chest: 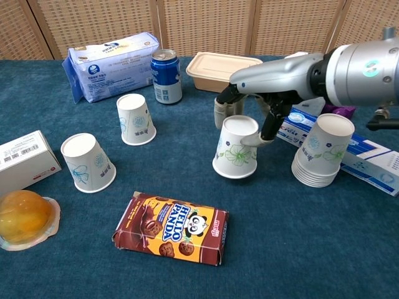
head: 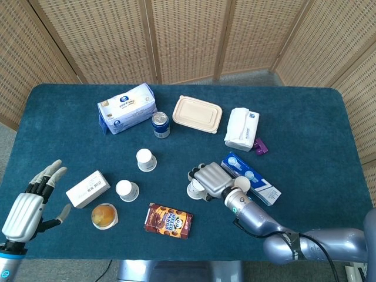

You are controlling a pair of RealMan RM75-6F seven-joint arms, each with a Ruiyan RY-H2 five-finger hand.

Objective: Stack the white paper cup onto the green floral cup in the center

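My right hand [chest: 248, 104] grips an upside-down green floral cup [chest: 235, 148] by its upper end, near the middle of the table. The cup's rim is at or just above the cloth; I cannot tell which. In the head view the same hand [head: 211, 178] covers most of that cup [head: 195, 189]. Two upside-down white paper cups with blue print stand to the left, one nearer the can [chest: 136, 119] [head: 145, 159] and one further front-left [chest: 88, 162] [head: 126, 190]. My left hand [head: 32, 202] hovers open at the front-left table edge, holding nothing.
A stack of floral cups [chest: 321, 151] stands just right of my right hand, in front of a blue flat pack [chest: 368, 156]. A Hello Panda box [chest: 171, 228] lies in front. A blue can [chest: 166, 76], tissue pack [chest: 112, 58], beige lunchbox [chest: 218, 67], white carton [chest: 22, 159] and jelly cup [chest: 22, 218] surround.
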